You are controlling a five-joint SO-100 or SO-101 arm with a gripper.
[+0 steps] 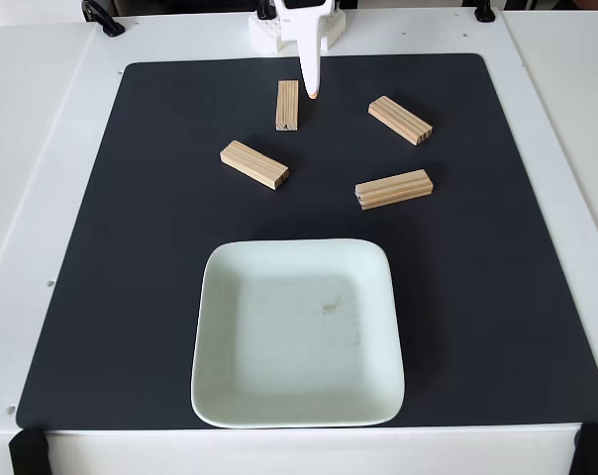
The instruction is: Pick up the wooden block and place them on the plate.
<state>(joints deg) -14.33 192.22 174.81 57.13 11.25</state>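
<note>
End effector point(310, 91) at far edge of mat, tip pointing down; open or closed, cannot tell.
Four wooden blocks, left to right: point(253, 164), point(287, 105), point(394, 188), point(400, 120). Second block sits just left of the tip, long axis running away from camera; likely first pick. Plate point(212, 297) empty, near edge of mat on the counter point(42, 119). Arm's upper part cut off by frame.

Robot test bench, black mat point(537, 297) clamped on white table point(42, 148)
</note>
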